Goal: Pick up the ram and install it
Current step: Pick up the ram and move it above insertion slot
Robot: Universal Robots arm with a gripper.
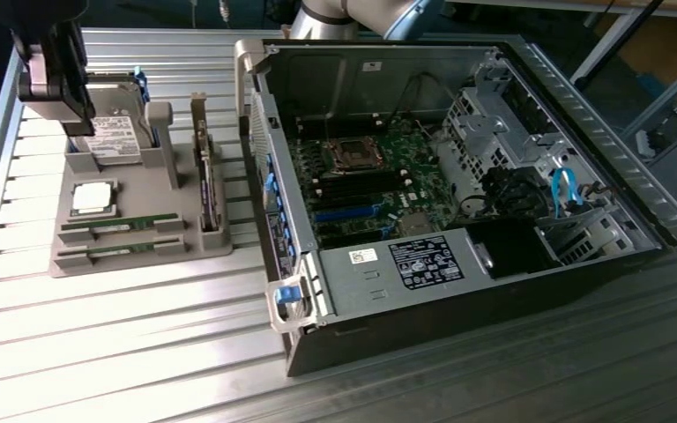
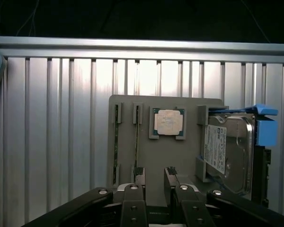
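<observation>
Gripper [image 2: 155,173] slightly parted; empty; ram [image 1: 119,226] in holder [image 1: 138,189].

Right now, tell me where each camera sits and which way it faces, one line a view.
Exterior view: off the arm, high up, looking down on the table, the open computer case and the grey holder; the gripper hangs near the hard drive, and part of the arm shows beyond the case.
Wrist view: on the wrist, looking down past the gripper, jaws apart, at the holder.
Shared: holder, processor, hard drive, ram sticks, gripper.
</observation>
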